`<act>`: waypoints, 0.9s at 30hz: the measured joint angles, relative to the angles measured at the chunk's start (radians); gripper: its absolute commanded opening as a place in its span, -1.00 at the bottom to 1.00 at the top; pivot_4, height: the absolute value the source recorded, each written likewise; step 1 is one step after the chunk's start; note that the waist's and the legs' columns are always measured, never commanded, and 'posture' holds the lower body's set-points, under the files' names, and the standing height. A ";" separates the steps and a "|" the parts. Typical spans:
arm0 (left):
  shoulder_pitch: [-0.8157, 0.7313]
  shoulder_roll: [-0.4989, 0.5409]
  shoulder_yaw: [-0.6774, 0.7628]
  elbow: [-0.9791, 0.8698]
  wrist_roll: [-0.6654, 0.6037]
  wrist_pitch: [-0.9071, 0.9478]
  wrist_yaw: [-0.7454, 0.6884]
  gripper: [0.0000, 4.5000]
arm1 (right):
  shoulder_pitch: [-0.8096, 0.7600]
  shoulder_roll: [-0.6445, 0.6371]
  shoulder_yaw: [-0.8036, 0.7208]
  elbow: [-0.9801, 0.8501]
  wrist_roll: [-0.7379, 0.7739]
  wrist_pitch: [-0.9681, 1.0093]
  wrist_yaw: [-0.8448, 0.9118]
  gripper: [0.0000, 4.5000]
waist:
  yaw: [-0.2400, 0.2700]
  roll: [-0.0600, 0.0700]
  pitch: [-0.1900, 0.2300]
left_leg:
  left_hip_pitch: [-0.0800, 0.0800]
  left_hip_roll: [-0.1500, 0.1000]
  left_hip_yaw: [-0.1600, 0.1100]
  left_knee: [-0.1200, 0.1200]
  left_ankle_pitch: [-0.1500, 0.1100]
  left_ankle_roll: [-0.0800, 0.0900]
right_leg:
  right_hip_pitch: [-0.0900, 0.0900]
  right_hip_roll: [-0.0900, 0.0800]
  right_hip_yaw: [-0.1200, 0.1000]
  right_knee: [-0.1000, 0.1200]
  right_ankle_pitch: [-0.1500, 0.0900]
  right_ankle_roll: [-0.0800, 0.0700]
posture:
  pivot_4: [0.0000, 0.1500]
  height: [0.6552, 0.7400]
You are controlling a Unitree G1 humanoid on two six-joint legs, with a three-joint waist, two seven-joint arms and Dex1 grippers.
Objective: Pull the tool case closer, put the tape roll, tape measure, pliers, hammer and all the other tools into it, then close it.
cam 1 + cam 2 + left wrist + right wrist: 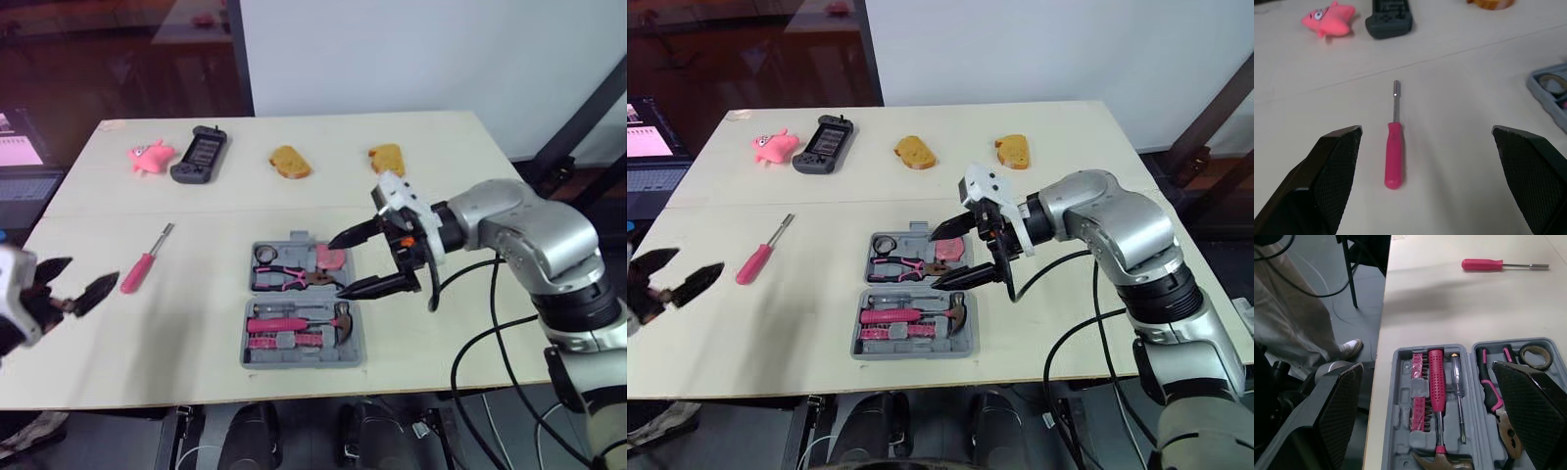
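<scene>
The grey tool case (246, 338) lies open near the table's front middle. In it are a pink-handled hammer (1436, 387), pliers (1488, 391), a tape roll (1533, 356), a pink tape measure (331, 258), a slim screwdriver (1458, 396) and pink bits. My right gripper (337, 265) hangs open over the case's right side, holding nothing. A pink screwdriver (1393, 156) lies on the bare table left of the case. My left gripper (94, 269) is open near the front left edge, pointing toward that screwdriver, short of it and apart.
Along the far side lie a pink star toy (150, 157), a dark game controller (201, 154) and two bread pieces (290, 162) (387, 158). A laptop (24, 157) sits off the left edge. A person's shoe (1352, 347) shows on the floor by the table.
</scene>
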 measured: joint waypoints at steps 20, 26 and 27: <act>-0.864 -0.116 -0.472 1.354 0.462 -0.457 -0.068 1.00 | 0.043 -0.006 -0.090 -0.191 0.088 0.205 -0.268 0.98 | 0.000 -0.010 0.000 | -0.009 0.001 0.001 0.003 0.003 -0.005 | -0.009 0.004 -0.001 0.008 0.001 0.000 | 1.00 0.50; -0.911 -0.150 -0.484 1.409 0.513 -0.489 -0.028 -0.04 | 0.048 -0.036 -0.116 -0.224 0.120 0.245 -0.309 1.00 | 0.000 -0.010 0.000 | -0.013 0.002 -0.001 0.010 0.003 -0.003 | -0.011 0.004 -0.002 0.011 0.001 0.001 | 1.00 0.50; -0.914 -0.151 -0.484 1.410 0.521 -0.489 -0.030 -0.25 | 0.049 -0.036 -0.119 -0.225 0.126 0.252 -0.316 1.00 | 0.000 -0.010 0.000 | -0.013 0.002 -0.001 0.011 0.003 -0.003 | -0.011 0.004 -0.002 0.012 0.001 0.001 | 1.00 0.50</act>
